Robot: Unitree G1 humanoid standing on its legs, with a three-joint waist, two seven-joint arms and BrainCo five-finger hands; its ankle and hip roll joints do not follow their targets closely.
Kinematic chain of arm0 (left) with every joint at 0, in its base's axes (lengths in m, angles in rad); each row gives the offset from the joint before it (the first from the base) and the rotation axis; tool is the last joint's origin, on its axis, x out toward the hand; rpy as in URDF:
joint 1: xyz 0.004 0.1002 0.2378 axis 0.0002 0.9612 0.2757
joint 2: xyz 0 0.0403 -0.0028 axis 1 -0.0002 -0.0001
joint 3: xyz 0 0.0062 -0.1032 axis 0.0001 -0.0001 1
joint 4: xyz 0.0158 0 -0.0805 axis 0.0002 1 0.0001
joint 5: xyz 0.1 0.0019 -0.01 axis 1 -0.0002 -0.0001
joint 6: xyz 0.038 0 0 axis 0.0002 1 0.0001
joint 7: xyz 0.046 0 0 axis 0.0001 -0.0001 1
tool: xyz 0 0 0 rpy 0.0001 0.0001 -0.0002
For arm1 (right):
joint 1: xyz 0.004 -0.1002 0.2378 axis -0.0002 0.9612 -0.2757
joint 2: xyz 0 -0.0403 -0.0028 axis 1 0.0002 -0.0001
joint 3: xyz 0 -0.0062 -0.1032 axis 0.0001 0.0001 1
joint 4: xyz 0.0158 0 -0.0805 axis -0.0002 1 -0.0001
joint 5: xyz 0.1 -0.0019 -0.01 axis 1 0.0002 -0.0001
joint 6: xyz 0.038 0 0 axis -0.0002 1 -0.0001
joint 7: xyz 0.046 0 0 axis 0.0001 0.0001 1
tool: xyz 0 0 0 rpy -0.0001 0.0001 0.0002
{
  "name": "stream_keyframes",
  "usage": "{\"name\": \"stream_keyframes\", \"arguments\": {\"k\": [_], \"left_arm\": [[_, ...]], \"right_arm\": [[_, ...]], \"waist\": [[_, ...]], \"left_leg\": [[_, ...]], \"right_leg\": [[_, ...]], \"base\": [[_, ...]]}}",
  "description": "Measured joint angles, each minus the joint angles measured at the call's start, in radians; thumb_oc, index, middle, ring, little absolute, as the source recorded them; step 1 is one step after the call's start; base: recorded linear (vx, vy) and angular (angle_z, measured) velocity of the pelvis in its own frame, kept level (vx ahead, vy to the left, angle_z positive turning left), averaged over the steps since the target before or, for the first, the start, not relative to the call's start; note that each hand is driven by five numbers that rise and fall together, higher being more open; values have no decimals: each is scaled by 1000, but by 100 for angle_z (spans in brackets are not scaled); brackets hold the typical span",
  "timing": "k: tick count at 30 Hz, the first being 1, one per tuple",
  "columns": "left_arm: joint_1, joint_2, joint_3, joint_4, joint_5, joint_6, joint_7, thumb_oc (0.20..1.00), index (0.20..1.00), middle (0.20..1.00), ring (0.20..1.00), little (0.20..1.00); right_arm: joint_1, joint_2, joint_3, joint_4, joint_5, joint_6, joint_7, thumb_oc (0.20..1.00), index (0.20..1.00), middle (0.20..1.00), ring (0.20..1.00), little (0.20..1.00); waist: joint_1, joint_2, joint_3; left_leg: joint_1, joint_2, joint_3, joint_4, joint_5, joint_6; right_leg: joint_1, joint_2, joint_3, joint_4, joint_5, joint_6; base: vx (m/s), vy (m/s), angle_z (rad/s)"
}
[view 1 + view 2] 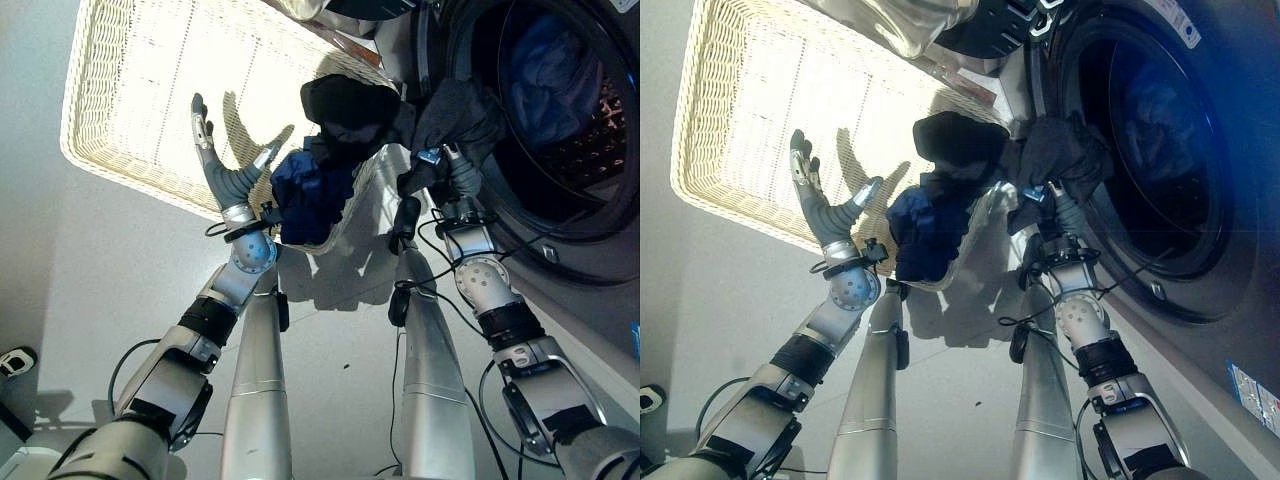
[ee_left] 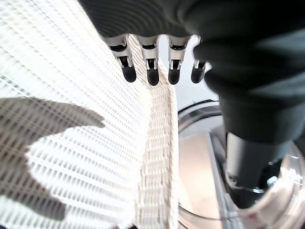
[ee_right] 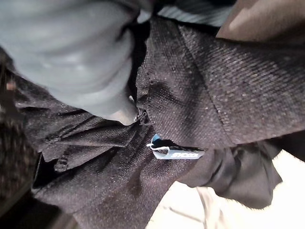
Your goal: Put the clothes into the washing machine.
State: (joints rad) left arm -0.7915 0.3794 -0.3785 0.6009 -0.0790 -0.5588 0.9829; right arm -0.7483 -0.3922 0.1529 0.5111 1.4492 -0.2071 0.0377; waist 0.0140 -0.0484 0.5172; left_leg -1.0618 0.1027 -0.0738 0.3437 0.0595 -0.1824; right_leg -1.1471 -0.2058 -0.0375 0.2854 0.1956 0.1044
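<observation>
- While the right hand point(image 1: 462, 178) grasps the dark grey garment point(image 1: 450, 120) at the washing machine point(image 1: 560, 215) opening, its blue tag point(image 3: 175, 152) print stays illegible.
- Left hand point(image 1: 222, 170) is released, fingers straight, over the wicker basket point(image 1: 110, 100).
- Blue garment point(image 1: 312, 195) hangs on the basket rim.

The basket point(image 1: 110, 120) stands to the left of the washing machine point(image 1: 560, 230), its near corner just beside the machine's open drum. Clothes point(image 1: 330, 150) are heaped on that corner and spill over its rim. 1 garment point(image 1: 450, 120) hangs at the drum's opening, between basket and machine. More cloth point(image 1: 550, 70) lies inside the drum.
</observation>
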Motion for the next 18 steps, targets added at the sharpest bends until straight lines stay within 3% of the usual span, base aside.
{"name": "stream_keyframes", "arguments": {"k": [5, 7, 10, 13, 16, 17, 18], "left_arm": [[-58, 43, -39, 80, -57, 4, -11, 1000, 1000, 1000, 1000, 1000], [-75, 83, -53, 110, -87, 4, -29, 1000, 1000, 1000, 1000, 1000], [-74, 123, -53, 128, -101, 5, -43, 1000, 1000, 1000, 1000, 1000], [-51, 156, -54, 125, -103, 5, -54, 1000, 1000, 1000, 1000, 1000], [-26, 196, -54, 124, -126, 7, -73, 1000, 1000, 1000, 1000, 1000], [-13, 212, -52, 125, -143, 8, -77, 1000, 1000, 1000, 1000, 1000], [-8, 221, -52, 125, -151, 11, -80, 1000, 1000, 1000, 1000, 1000]], "right_arm": [[-119, -69, 8, 224, 96, 17, -37, 200, 200, 200, 200, 200], [-203, -123, 8, 361, 133, -5, -91, 200, 200, 200, 200, 200], [-271, -205, -10, 394, 144, -107, -174, 200, 200, 200, 200, 200], [-325, -243, -41, 355, 104, -298, -332, 200, 200, 200, 200, 200], [-326, -256, -66, 335, 15, -385, -472, 200, 200, 200, 200, 200], [-325, -258, -69, 335, -19, -402, -525, 307, 307, 307, 307, 307], [-325, -259, -69, 334, -39, -407, -552, 683, 683, 683, 683, 683]], "waist": [[2, 0, 0], [5, -1, 0], [3, -1, 1], [3, -2, 1], [6, -7, 4], [6, -9, 5], [6, -9, 5]], "left_leg": [[-4, 6, 3, 17, -8, -5], [-12, 13, -1, 35, -15, -8], [-27, 21, -14, 44, -17, -10], [-47, 34, -18, 49, -19, -13], [-58, 35, -19, 58, -22, -14], [-60, 35, -19, 64, -25, -13], [-63, 35, -19, 68, -28, -11]], "right_leg": [[3, 6, 1, -3, 4, -1], [6, 14, -2, -5, 6, -3], [7, 23, -14, -16, 12, -7], [10, 38, -23, -58, 36, -12], [10, 41, -24, -74, 47, -11], [11, 41, -24, -75, 50, -13], [11, 41, -24, -78, 51, -11]], "base": [[1, -9, -4], [-6, -71, -6], [-14, -80, -3], [-19, -11, -9], [-7, 4, -1], [-11, 30, -2], [-5, 40, -3]]}}
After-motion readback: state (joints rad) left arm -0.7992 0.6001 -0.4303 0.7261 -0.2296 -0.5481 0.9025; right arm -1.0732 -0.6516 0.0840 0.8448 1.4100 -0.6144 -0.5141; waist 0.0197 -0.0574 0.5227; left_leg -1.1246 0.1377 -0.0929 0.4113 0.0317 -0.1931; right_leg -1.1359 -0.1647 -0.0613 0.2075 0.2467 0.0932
